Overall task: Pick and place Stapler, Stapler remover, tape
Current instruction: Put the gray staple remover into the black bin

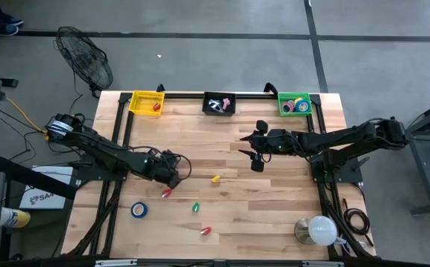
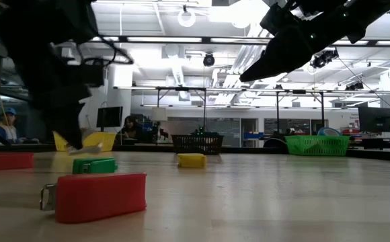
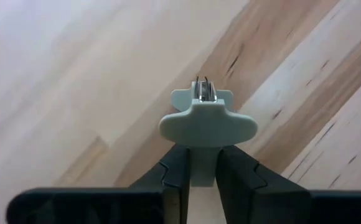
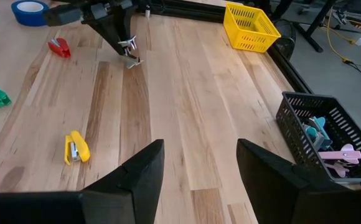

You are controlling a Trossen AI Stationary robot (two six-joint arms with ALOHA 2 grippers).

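My left gripper [image 1: 173, 173] is shut on a pale grey staple remover [image 3: 206, 118], low over the wood table, left of its middle; it also shows in the right wrist view [image 4: 131, 55] and in the low view [image 2: 84, 149]. My right gripper [image 1: 245, 145] is open and empty above the table's middle, its fingers wide apart in its wrist view [image 4: 199, 165]. A blue tape roll [image 1: 139, 210] lies flat near the front left. More tape rolls lie in the green basket [image 1: 295, 104]. Small staplers lie on the table: yellow [image 1: 216, 179], red [image 1: 166, 193], green [image 1: 196, 208], red [image 1: 206, 231]. My left gripper pinches the staple remover's rear part [image 3: 202, 163] between its two fingers [image 3: 175, 180]. The wide grey wings and the metal claws [image 3: 203, 91] stick out past the fingertips. The fingers point steeply down at the table. The remover hangs below them, close over the wood.
A yellow basket [image 1: 147, 102], a black basket [image 1: 219, 104] with several staple removers, and the green basket stand along the far edge. A white domed object [image 1: 319, 230] sits at the front right corner. Bare wood lies between the two grippers.
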